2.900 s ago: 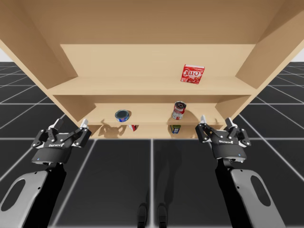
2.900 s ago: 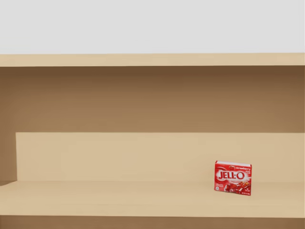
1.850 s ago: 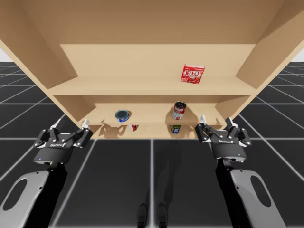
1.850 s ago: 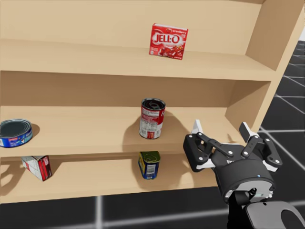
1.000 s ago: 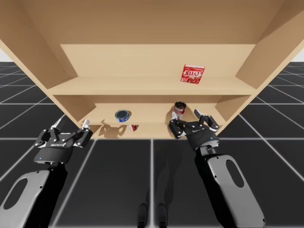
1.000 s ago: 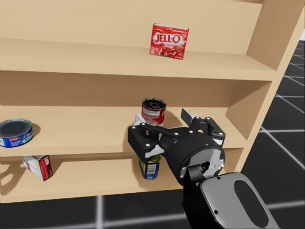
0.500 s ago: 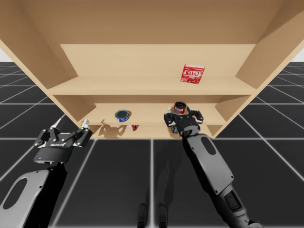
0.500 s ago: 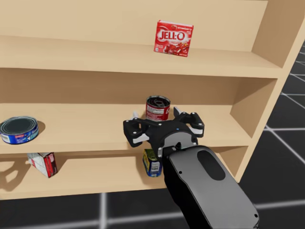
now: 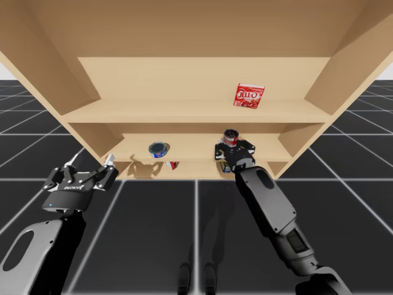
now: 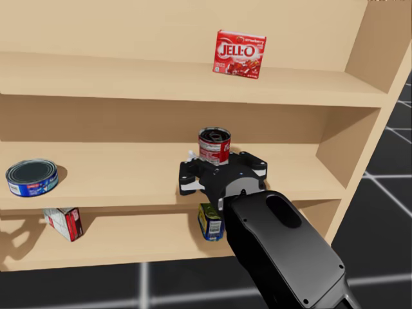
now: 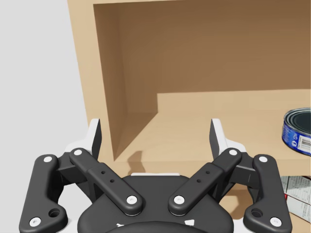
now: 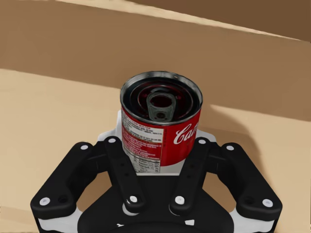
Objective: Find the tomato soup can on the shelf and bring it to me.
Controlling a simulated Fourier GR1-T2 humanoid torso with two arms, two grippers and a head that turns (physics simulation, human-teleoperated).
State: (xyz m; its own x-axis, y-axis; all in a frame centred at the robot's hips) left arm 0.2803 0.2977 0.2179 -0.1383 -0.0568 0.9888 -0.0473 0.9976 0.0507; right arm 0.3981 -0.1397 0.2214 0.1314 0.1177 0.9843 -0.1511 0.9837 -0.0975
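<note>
High view, shelf [image 9: 196, 114]: three boards, the open side toward me.
High view, soup can [image 9: 231, 136]: upright on the middle board, a little right of the board's middle.
High view, right gripper [image 9: 234, 152]: at the soup can; my right arm reaches in over the front edge of the board.
High view, left gripper [image 9: 93, 161]: fingers spread, nothing in it, in front of the shelf's left end and apart from it.
High view, red box [image 9: 249, 96]: upright on the top board, toward its right end.
High view, tin [image 9: 158, 149]: on the middle board, left of the soup can, well apart.
Head view, soup can [image 10: 214, 145]: red and white, upright on the middle board.
Head view, right gripper [image 10: 217, 161]: around the lower part of the soup can, one finger at each side.
Head view, green can [image 10: 210, 222]: on the bottom board under the soup can, partly behind my arm.
Head view, small box [image 10: 64, 223]: tilted on the bottom board, near the left end, below the tin [image 10: 31, 177].
Left wrist view, left gripper [image 11: 155, 141]: released, fingers far apart, nothing between them; the shelf's left inner corner is ahead.
Left wrist view, tin [image 11: 297, 131]: on the board, ahead of the gripper and off to one side.
Right wrist view, right gripper [image 12: 160, 155]: clenched on the soup can, both fingers against its sides.
Right wrist view, soup can [image 12: 161, 126]: between the fingers, upright on the board, dark top visible.
</note>
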